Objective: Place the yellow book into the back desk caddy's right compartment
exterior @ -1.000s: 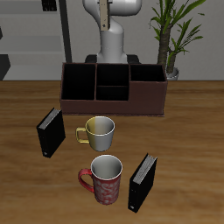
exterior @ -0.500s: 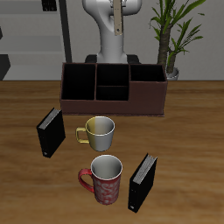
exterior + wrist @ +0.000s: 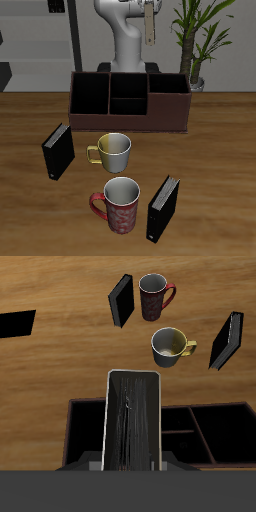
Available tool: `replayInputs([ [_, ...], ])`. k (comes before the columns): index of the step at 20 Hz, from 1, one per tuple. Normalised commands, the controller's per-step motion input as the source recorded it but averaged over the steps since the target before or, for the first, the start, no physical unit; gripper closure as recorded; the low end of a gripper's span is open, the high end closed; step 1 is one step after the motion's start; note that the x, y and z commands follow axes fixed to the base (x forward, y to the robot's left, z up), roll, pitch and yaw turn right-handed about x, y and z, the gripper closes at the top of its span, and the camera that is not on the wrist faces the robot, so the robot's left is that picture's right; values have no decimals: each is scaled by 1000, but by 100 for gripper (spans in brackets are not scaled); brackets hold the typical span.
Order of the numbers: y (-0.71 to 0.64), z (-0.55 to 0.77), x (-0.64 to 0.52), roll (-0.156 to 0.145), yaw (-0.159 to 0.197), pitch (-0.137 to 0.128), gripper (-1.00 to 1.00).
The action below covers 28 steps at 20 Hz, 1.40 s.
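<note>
Yellow book (image 3: 148, 24), clamped upright in the gripper (image 3: 133, 461), hangs high above the back desk caddy (image 3: 128, 103), where misalignment could catch a divider.

This looks like a home office or study, rendered in simulation. A wooden table (image 3: 215, 130) with warm brown grain carries desk things: a dark reddish-brown desk caddy (image 3: 130, 103) with black dividers, 2 black books (image 3: 58, 151) standing upright, and 2 mugs, one pale with a yellow handle (image 3: 113, 151), one red-patterned (image 3: 120, 205). Behind the table a potted palm-like plant (image 3: 198, 35) stands against a plain pale wall, and dark shelving (image 3: 3, 72) shows at the edge.
</note>
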Motion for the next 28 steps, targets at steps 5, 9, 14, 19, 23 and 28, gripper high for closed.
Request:
replayInputs([
  [5,183,-61,-19,23,-18,26,100],
  [9,288,-46,-2,32,1,8,100],
  [14,169,-79,54,24,-45,32,100],
  [19,63,-111,173,0,-19,28,100],
  [23,12,-108,181,-3,-14,23,100],
  [28,37,-145,177,11,-35,38,100],
])
